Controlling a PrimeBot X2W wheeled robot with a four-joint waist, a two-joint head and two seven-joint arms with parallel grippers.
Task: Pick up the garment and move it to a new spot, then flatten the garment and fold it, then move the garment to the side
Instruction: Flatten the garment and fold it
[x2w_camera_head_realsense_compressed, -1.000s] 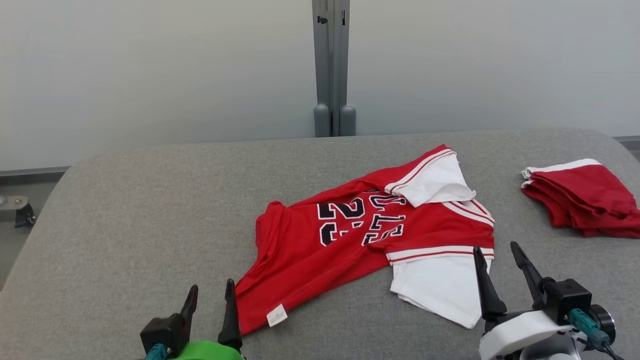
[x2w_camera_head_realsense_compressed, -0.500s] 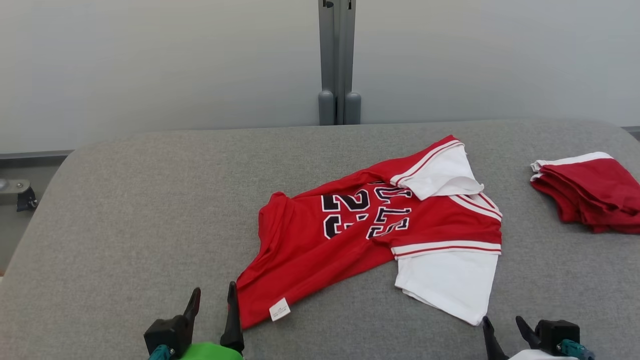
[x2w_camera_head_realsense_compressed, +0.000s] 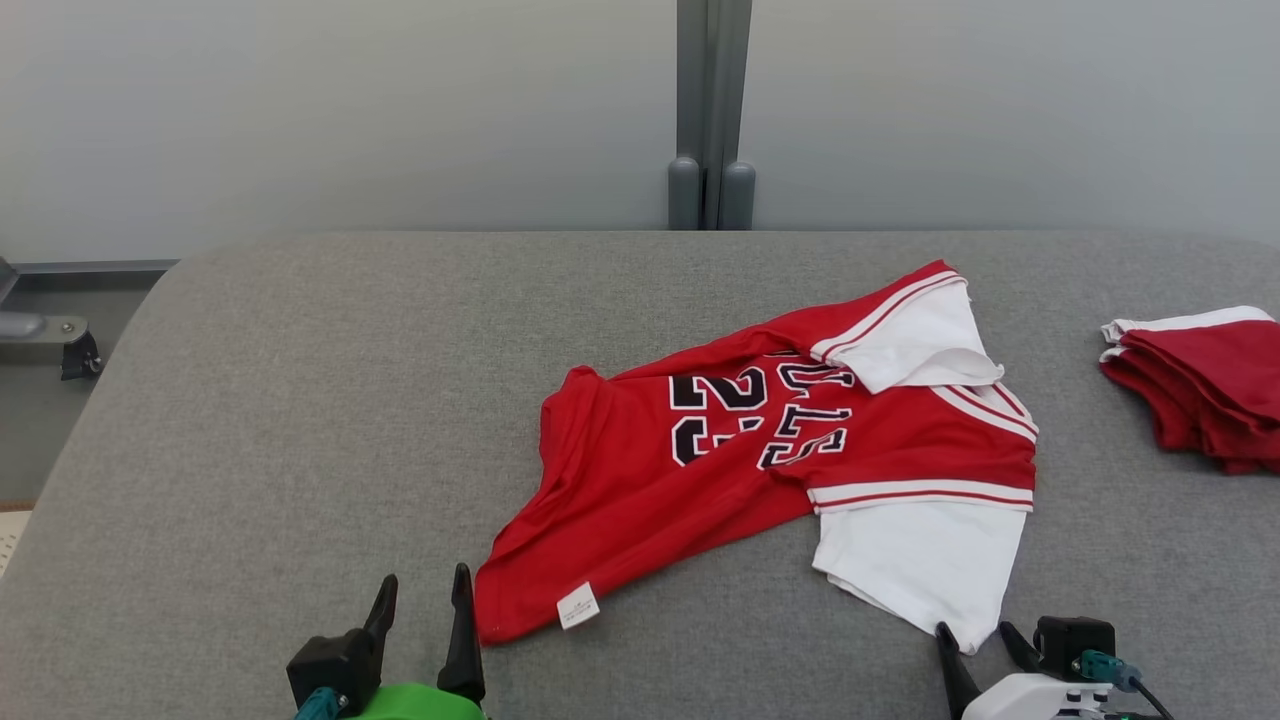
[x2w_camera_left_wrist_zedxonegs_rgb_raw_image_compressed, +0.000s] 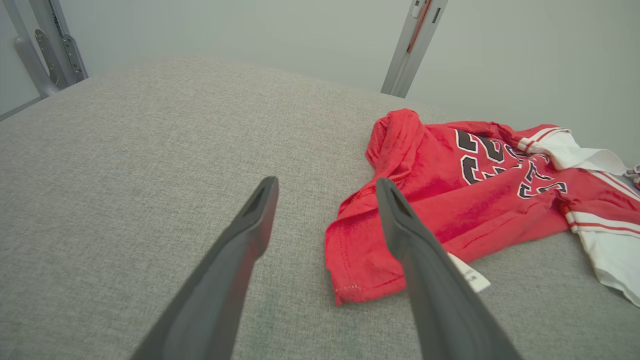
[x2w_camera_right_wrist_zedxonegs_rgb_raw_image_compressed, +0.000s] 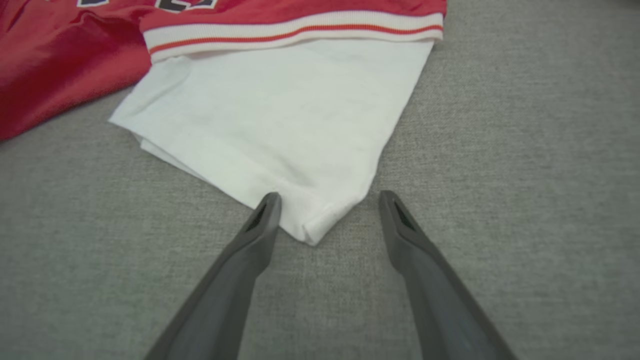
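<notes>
Right end effector (x2w_camera_right_wrist_zedxonegs_rgb_raw_image_compressed: 330, 200) has come down, spread, tips at the garment (x2w_camera_right_wrist_zedxonegs_rgb_raw_image_compressed: 280, 110) corner.

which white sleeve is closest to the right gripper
The near sleeve, its corner between the open right gripper's fingers; the other sleeve is at the jersey's far side.

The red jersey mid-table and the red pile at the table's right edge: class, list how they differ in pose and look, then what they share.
The jersey lies spread out and rumpled; the pile is folded and stacked. The jersey shows black numbers and letters; the pile shows none. The jersey has broad white sleeves; the pile only a thin white edge. Both are red and white, on the grey table.
</notes>
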